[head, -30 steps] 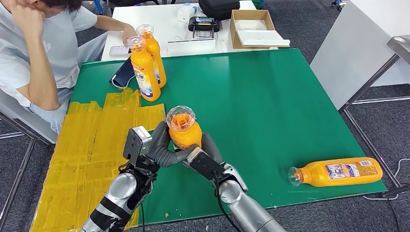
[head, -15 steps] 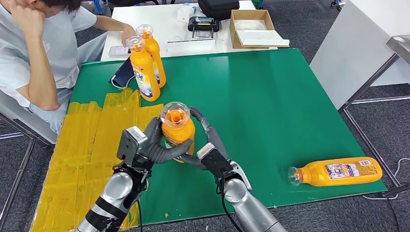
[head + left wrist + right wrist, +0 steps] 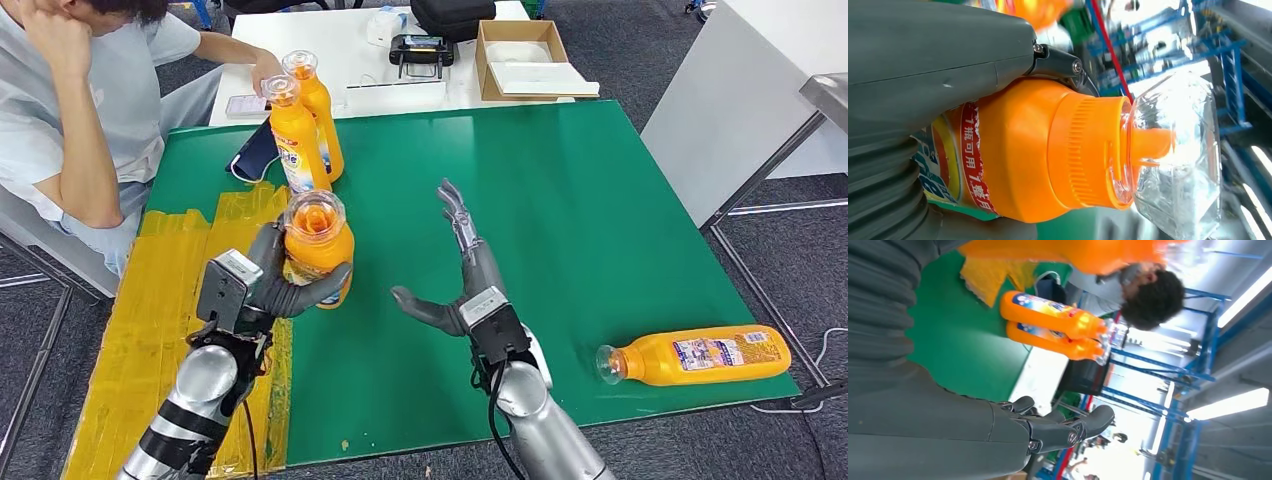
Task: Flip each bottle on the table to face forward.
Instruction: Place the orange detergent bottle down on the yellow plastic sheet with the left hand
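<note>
Green mat (image 3: 560,200) lies under your left hand (image 3: 272,288) gripping the bottle (image 3: 318,250); set it upright beside the pair (image 3: 303,125) ahead, right hand (image 3: 462,290) spread and empty.

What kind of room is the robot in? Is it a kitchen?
Probably not a kitchen. It looks like a robot test lab or workshop: a green mat taped over a work table, blue metal racks under strip lights, and a person sitting at a white desk with gear on it.

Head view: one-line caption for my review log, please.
Left robot hand grips an upright orange bottle above the green table; right robot hand open beside it.
</note>
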Robot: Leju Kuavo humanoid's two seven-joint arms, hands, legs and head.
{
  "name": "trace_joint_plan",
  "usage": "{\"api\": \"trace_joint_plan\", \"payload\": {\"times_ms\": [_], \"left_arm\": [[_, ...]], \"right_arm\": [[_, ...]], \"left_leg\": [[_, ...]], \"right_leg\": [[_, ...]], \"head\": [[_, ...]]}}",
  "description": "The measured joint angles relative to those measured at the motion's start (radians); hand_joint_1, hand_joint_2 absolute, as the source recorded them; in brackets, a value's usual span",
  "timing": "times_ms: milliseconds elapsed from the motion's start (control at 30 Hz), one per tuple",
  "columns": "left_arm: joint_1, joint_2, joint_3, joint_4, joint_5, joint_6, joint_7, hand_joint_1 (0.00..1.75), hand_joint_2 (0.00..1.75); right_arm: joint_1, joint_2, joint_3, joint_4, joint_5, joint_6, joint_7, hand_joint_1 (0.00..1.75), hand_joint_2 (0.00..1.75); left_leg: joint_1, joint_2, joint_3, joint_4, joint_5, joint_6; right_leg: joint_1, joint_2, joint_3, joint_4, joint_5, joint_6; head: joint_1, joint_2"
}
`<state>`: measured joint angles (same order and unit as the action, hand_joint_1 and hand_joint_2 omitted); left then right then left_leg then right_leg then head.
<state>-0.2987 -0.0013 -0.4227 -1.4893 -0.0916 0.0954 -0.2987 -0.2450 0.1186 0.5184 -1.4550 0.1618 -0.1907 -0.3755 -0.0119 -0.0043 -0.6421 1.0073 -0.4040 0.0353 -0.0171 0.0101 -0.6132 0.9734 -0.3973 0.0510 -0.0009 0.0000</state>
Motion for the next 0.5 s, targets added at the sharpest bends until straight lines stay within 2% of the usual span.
{"api": "trace_joint_plan", "payload": {"times_ms": [133, 267, 500], "left_arm": [[-0.015, 0.046, 0.019, -0.002, -0.376, 0.105, 0.043, 1.75, 1.75], [-0.036, 0.108, 0.020, 0.011, -0.684, 0.084, 0.136, 1.75, 1.75], [-0.059, 0.164, 0.015, 0.047, -0.792, 0.046, 0.176, 1.75, 1.75]], "right_arm": [[0.026, -0.018, -0.025, -0.081, 0.016, -0.024, -0.003, 0.00, 1.75], [0.060, -0.032, -0.065, -0.171, 0.032, -0.065, -0.004, 0.00, 1.75], [0.092, -0.049, -0.106, -0.258, 0.040, -0.080, -0.003, 0.00, 1.75]], "left_leg": [[0.000, 0.000, 0.000, 0.000, 0.000, 0.000], [0.000, 0.000, 0.000, 0.000, 0.000, 0.000], [0.000, 0.000, 0.000, 0.000, 0.000, 0.000]], "right_leg": [[0.000, 0.000, 0.000, 0.000, 0.000, 0.000], [0.000, 0.000, 0.000, 0.000, 0.000, 0.000], [0.000, 0.000, 0.000, 0.000, 0.000, 0.000]], "head": [[0.000, 0.000], [0.000, 0.000], [0.000, 0.000]]}}
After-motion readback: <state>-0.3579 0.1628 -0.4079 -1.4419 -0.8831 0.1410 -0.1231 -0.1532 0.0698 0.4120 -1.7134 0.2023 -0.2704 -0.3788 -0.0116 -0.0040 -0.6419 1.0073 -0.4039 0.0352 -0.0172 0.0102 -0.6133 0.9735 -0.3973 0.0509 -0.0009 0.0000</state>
